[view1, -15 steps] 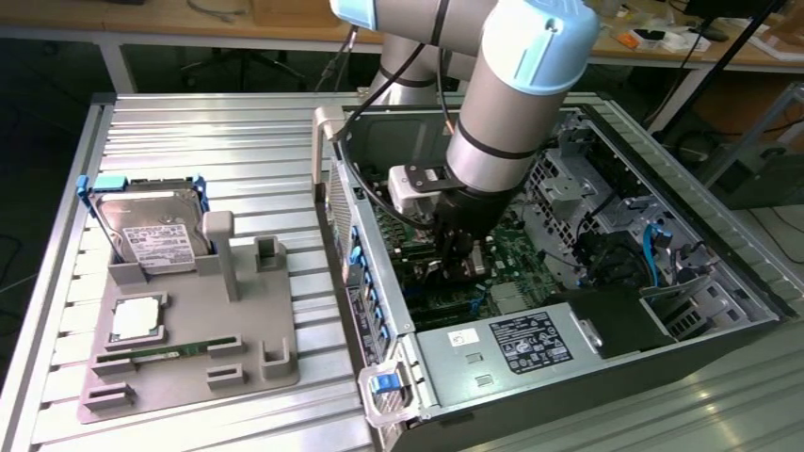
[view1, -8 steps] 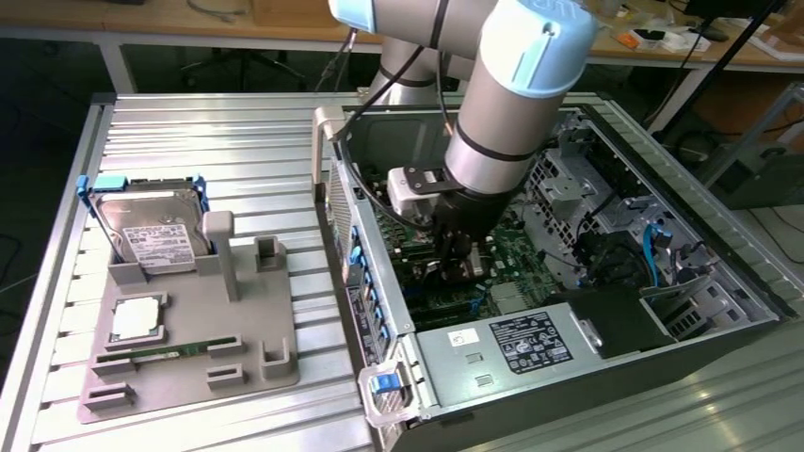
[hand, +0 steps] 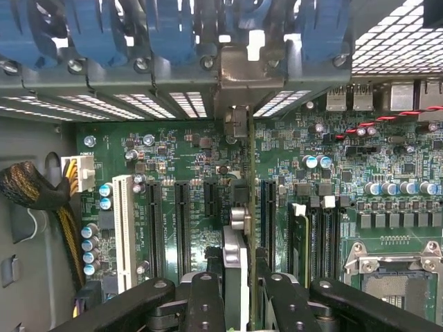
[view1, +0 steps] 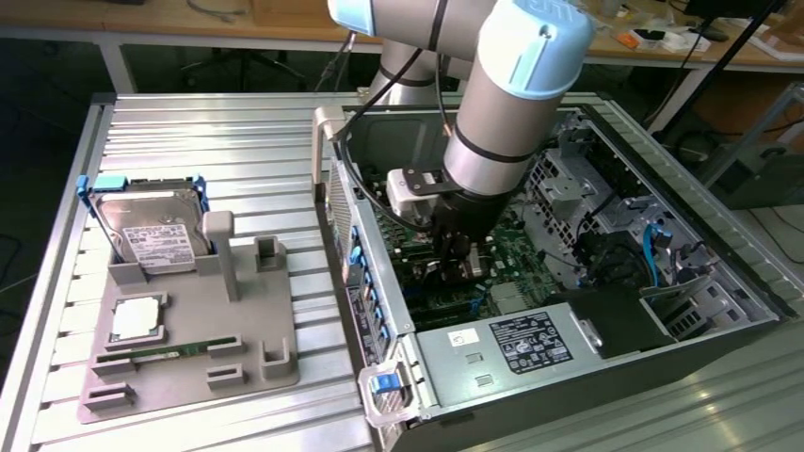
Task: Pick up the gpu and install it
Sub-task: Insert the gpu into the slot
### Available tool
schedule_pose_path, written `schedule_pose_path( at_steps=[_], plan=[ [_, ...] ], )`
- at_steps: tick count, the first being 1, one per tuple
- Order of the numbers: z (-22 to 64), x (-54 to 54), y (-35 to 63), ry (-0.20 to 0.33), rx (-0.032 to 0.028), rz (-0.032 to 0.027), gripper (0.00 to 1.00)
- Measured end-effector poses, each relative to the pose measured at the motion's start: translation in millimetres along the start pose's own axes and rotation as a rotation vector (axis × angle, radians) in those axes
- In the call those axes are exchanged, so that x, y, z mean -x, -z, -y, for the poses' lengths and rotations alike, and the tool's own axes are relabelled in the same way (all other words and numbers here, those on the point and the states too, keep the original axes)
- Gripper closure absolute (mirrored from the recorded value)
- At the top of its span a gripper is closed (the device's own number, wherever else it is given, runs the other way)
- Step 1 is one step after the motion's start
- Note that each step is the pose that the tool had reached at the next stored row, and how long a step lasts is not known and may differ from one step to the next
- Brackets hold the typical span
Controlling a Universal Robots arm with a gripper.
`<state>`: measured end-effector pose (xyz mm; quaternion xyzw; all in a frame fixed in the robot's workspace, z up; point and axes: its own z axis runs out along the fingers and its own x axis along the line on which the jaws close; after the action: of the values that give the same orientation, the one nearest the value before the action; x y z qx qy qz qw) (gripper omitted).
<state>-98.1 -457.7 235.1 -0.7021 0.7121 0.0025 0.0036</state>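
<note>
You had the gripper [hand: 239, 290] closed on the gpu [hand: 243, 207], held edge-on between the jaws inside the open computer case [view1: 703, 311]; its long axis ran along the motherboard's [hand: 194, 159] expansion slots, bracket end toward the rear panel

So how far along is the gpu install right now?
Pickup looks done: the gripper is inside the open PC case, jaws shut on the gpu, held edge-on over the motherboard slots. Seating is in hand; I can't tell whether it is fully home yet.
</note>
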Motion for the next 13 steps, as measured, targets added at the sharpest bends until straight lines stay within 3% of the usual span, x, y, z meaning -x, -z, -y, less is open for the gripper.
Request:
schedule_pose_path(
  at_steps=[11,13],
  plan=[
    [0.0,0.1,0.4,0.0,-0.0001,0.0003,0.73],
    [0.2,0.6,-1.1,0.0,-0.0025,0.0052,0.72]
  ],
)
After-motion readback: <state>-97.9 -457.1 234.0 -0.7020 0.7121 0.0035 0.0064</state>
